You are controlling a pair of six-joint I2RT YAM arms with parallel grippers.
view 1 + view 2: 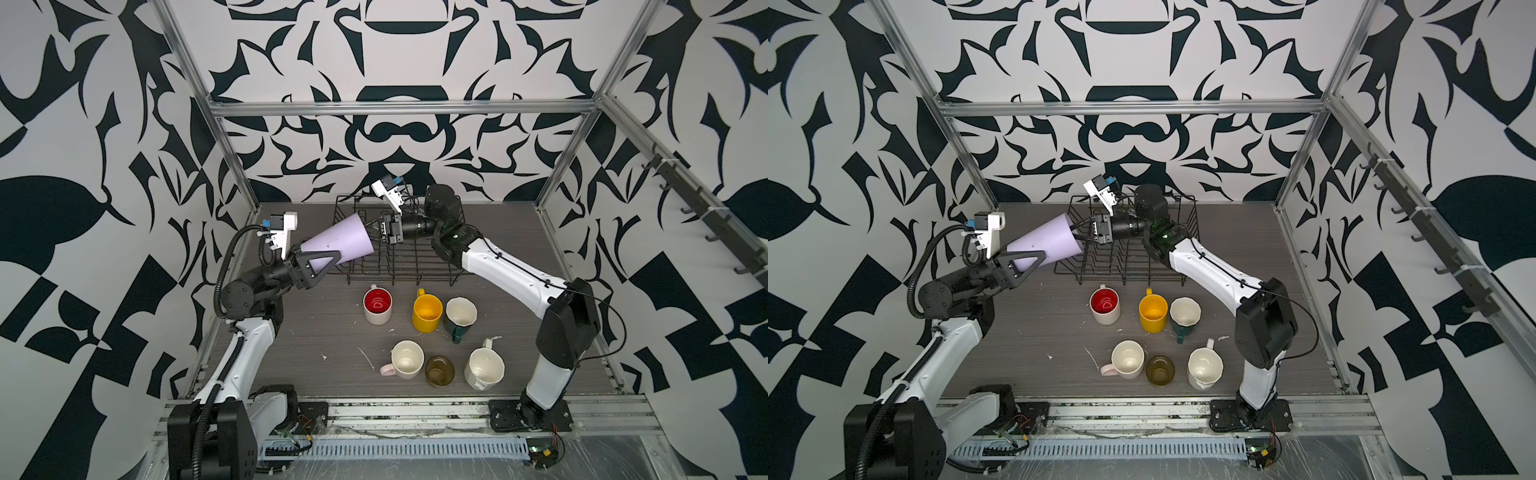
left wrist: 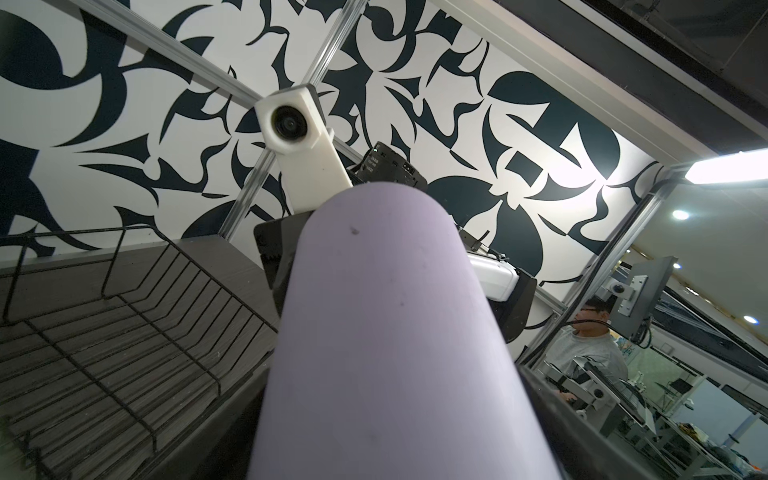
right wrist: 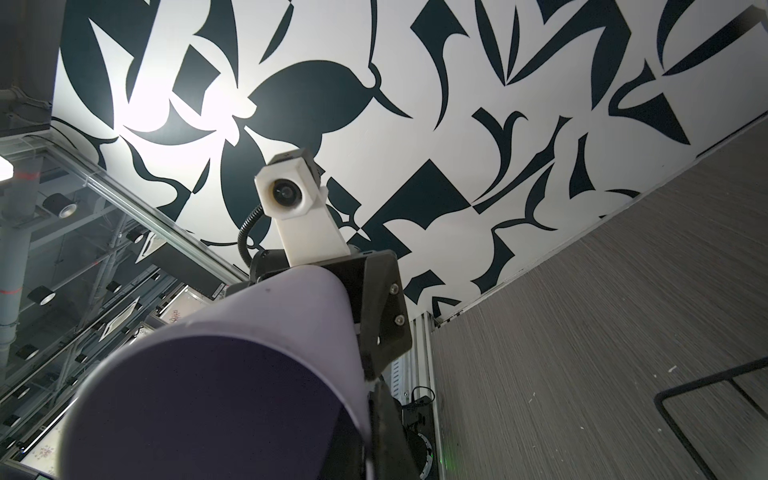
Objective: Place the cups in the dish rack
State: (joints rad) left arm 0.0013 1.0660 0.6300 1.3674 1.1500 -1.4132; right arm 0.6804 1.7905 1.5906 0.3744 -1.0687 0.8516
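Observation:
A lilac tumbler [image 1: 338,241] [image 1: 1044,243] hangs nearly level above the table, at the left end of the black wire dish rack [image 1: 415,266] [image 1: 1142,270]. My left gripper [image 1: 328,251] [image 1: 1034,249] is closed round its narrow base end, a finger on each side. My right gripper [image 1: 368,232] [image 1: 1077,232] is shut on the rim of its wide mouth, over the rack. The tumbler [image 2: 386,332] fills the left wrist view. In the right wrist view its dark inside [image 3: 232,374] shows, with the rim wall pinched by my fingers [image 3: 386,436].
In front of the rack stand a red-lined white mug [image 1: 377,305], a yellow mug [image 1: 427,312] and a dark green mug [image 1: 459,318]. Nearer the front edge stand a cream mug [image 1: 407,358], an olive glass [image 1: 439,370] and a white faceted mug [image 1: 484,368].

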